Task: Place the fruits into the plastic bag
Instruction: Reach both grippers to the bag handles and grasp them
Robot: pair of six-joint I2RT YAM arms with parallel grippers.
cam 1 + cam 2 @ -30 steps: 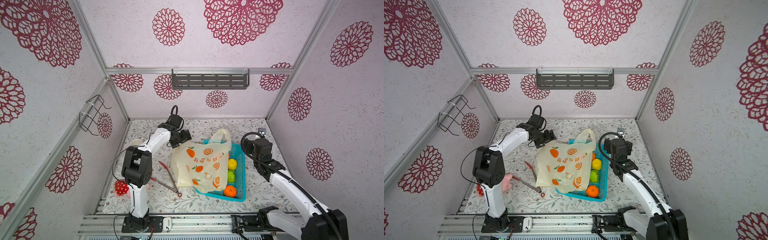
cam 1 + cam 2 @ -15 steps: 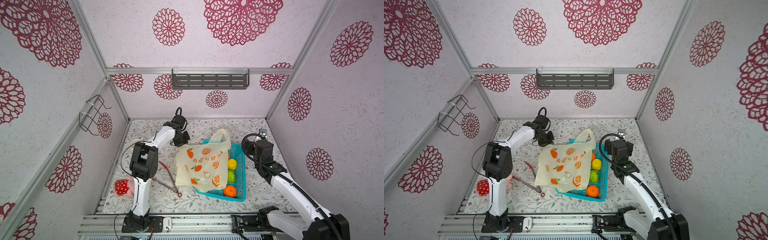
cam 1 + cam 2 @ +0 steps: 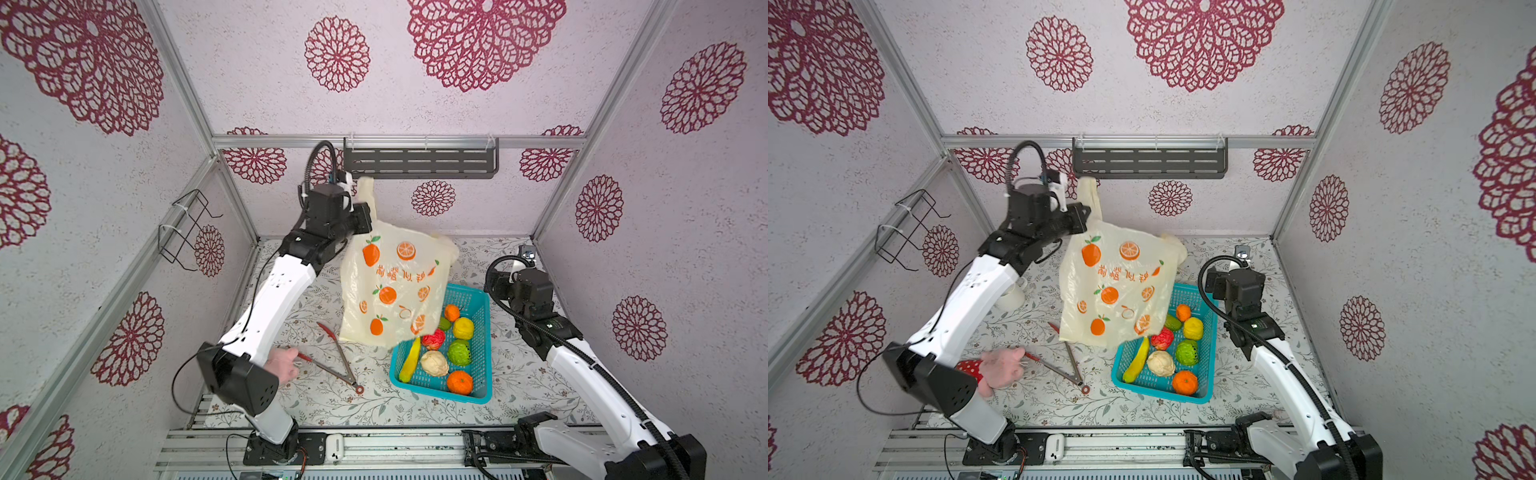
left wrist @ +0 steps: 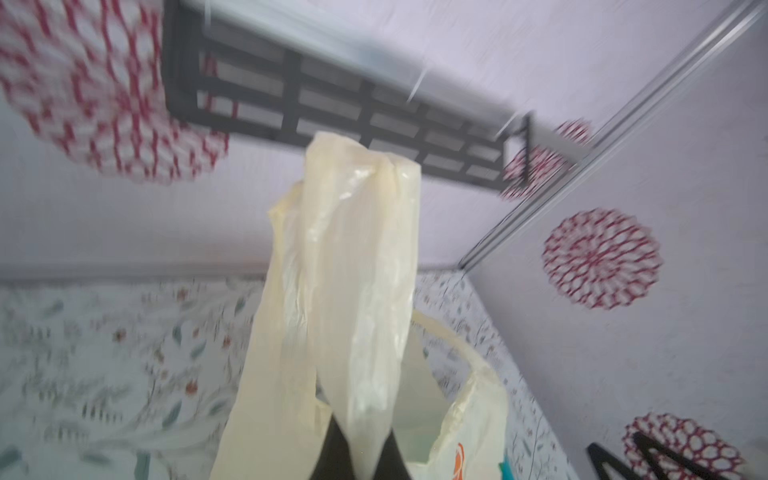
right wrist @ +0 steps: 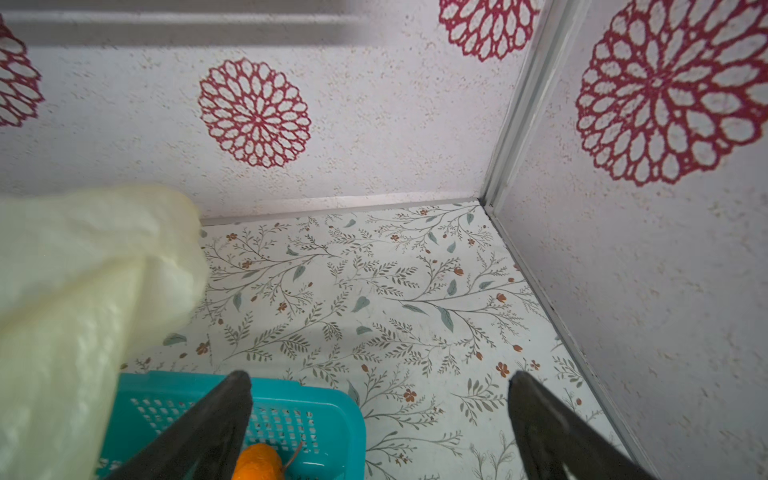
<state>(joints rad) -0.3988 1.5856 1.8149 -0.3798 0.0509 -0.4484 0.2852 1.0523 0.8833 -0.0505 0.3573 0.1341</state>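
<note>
The left fingers (image 4: 338, 457) are pressed together on one handle loop of the plastic bag (image 3: 395, 286); in both top views the bag hangs clear of the table (image 3: 324, 399), its lower corner drooping over the 9 o'clock side of the teal basket (image 3: 482, 299); the second loop sags loose toward 3 o'clock of the grip; the right fingers (image 5: 216, 415) are spread wide and empty beside the basket's 1 o'clock corner

The fruits all lie in the basket, toward 4 o'clock on the table: banana (image 3: 409, 359), red ball (image 3: 433, 339), pear (image 3: 434, 363), green ball (image 3: 459, 352), lemon (image 3: 463, 327), tangerine (image 3: 459, 382); none appears to be in the bag yet

The step in hand looks like opening the bag; the right fingers would do best to take the loose loop where the film bunches, since a single thin sheet would likely slip; drawing the two loops apart should make the mouth gape; lowering the bag until its bottom rests beside the basket would stop a dropped fruit from swinging it; the red tongs (image 3: 336, 357) at 7 o'clock of the bag could snag the film
</note>
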